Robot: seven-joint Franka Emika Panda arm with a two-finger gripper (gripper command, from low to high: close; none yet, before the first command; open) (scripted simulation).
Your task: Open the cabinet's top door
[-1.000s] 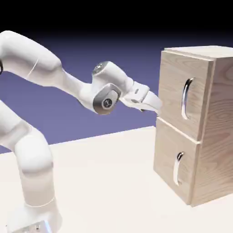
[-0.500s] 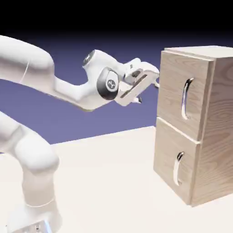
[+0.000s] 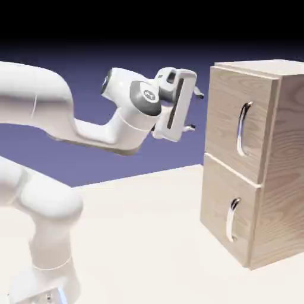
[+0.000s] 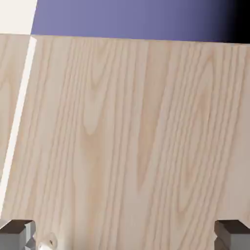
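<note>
The gripper (image 3: 194,110), fingers spread wide and empty, faces the cabinet (image 3: 285,178) just beside its top door (image 3: 228,122). The hand view shows mostly woodgrain; the door's handle (image 3: 242,128) stays mostly hidden there.

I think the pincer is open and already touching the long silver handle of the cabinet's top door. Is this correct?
Not quite. The pincer is open, but it is not touching the long silver handle of the top door. In the exterior view it hangs in the air left of the cabinet, with a clear gap to the door.
</note>
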